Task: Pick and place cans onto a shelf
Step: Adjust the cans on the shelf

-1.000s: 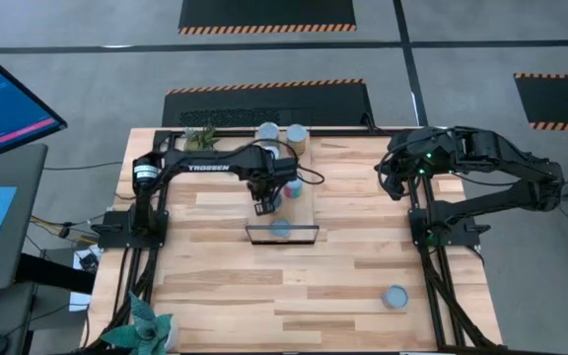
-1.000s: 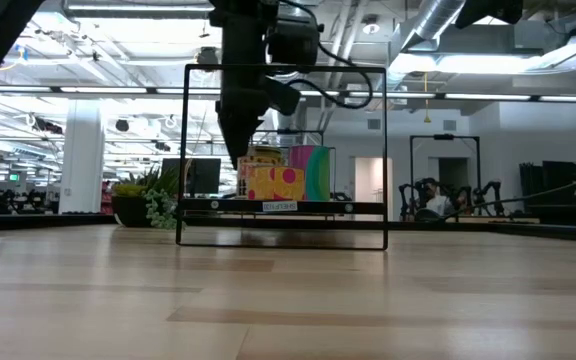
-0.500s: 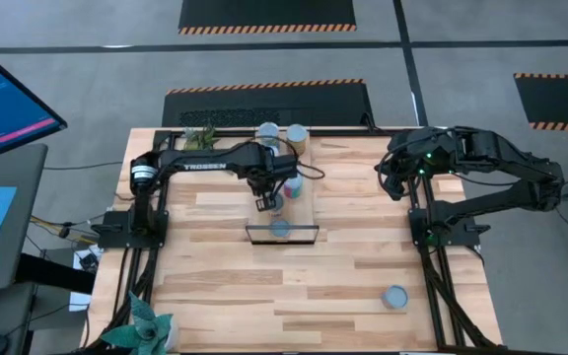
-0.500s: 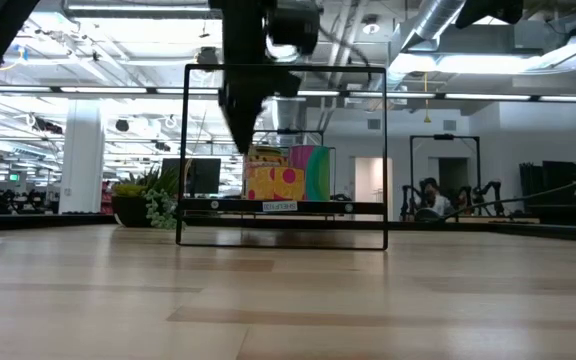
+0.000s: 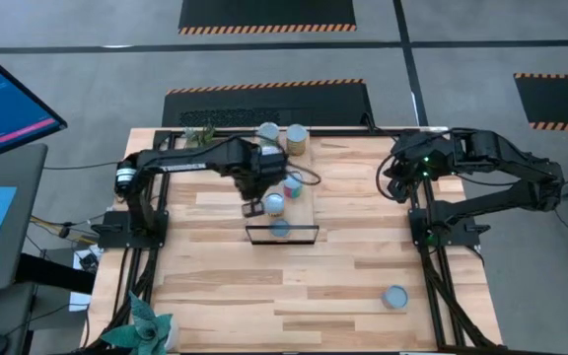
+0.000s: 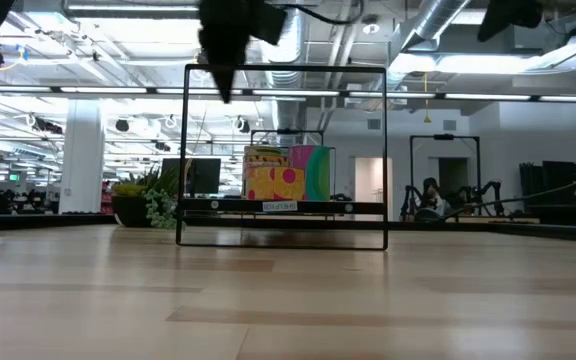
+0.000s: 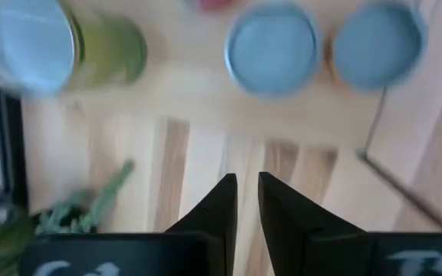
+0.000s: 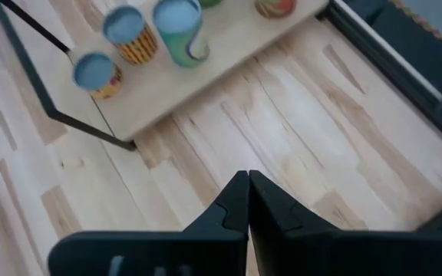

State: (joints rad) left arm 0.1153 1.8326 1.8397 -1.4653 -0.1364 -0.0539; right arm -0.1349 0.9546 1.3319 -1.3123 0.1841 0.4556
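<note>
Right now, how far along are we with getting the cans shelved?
Done: six cans sit on the shelf. In hand: nothing; the left end effector hovers beside the shelf, empty; the right end effector waits folded back. Left: a can at the table's front right.

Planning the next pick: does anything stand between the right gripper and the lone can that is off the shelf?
Nothing visible does: only bare tabletop lies between the right gripper and the lone can.
</note>
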